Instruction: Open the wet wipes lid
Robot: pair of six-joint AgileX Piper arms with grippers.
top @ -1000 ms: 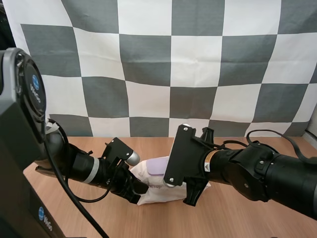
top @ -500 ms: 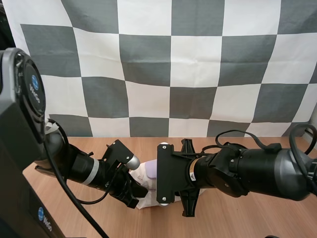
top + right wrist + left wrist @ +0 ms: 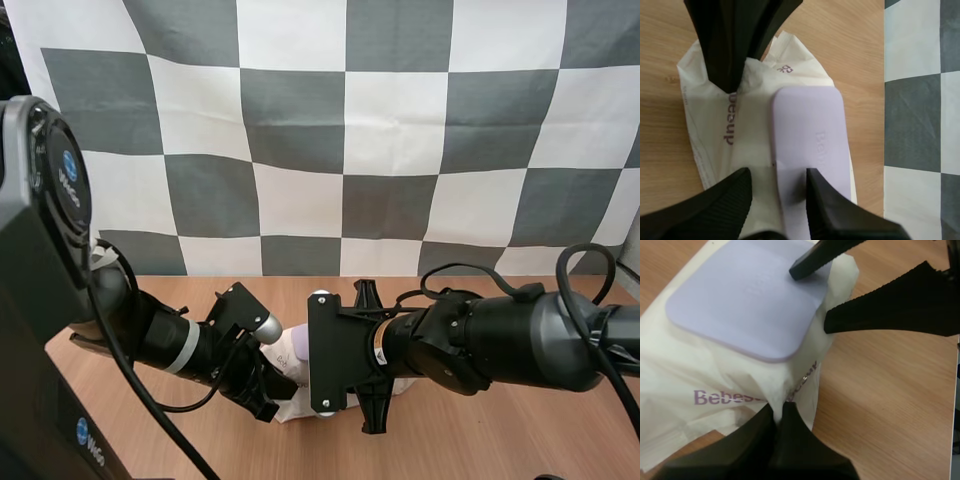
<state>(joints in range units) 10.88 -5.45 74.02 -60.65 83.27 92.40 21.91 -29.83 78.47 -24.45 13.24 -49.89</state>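
Pack (image 3: 715, 375) lies flat on the table (image 3: 880, 390), lilac lid (image 3: 745, 300) on top, shut afaict. My left claw (image 3: 777, 407) is pinched tight on a fold of the pack's wrapper just below the lid, so that's my anchor. My right claw (image 3: 776, 175) is spread wide over one end of the lid: one finger over the lid itself, the other over the wrapper beside it. Can't tell if either tip is touching yet.

To do this well, imo:
- Get a right tip under the lid's free lip, not on its flat top.
- Lift in an arc twd the hinge, slow.
- Left holds the pack down, w/o tugging.
- If the whole pack rises, stop & re-seat.
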